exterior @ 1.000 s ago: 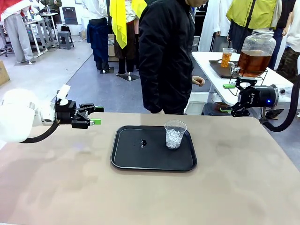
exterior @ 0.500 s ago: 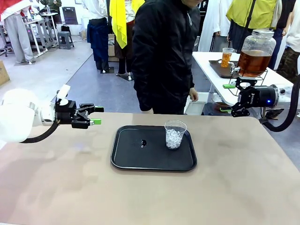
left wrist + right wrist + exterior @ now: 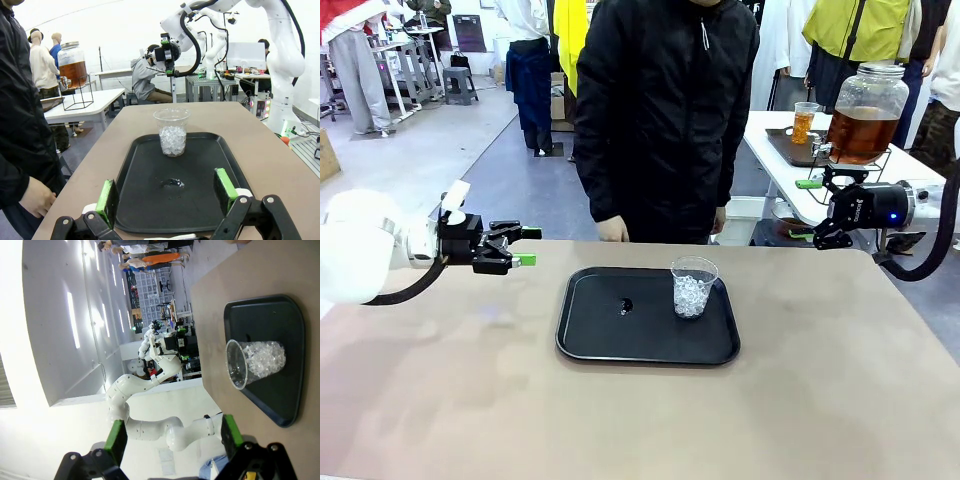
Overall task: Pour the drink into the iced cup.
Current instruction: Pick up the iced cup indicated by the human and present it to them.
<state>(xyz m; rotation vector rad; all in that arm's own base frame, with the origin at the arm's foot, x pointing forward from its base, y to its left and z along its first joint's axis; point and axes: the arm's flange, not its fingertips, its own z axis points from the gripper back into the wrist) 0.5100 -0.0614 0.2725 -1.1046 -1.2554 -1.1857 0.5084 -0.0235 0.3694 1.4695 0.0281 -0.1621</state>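
Nothing is poured yet. The iced cup (image 3: 693,287) stands upright on the black tray (image 3: 610,340), toward its right far corner and close to the rim there, and it holds only clear ice. The only amber liquid in view is off this table: the drink (image 3: 858,135) fills the lower part of a big glass jar (image 3: 871,85) on a white side table (image 3: 770,130) behind the right arm, and a small cup (image 3: 804,122) beside the jar also looks amber. So fetching the drink and the whole pour are still to come, by my reading.

The left arm's fingers (image 3: 526,259) are spread apart and empty, hovering above the far left part of the table (image 3: 840,400), well clear of the tray. The right arm's fingers (image 3: 807,184) are likewise spread and empty, hanging past the far right corner, near the side table.

Room is generous. The tray's left half is bare but for a small dark spot (image 3: 626,305), and the table lies bare all round it. The tight places are the cup's nearness to the tray rim and the person's hand (image 3: 612,231) at the far edge, just behind the tray.
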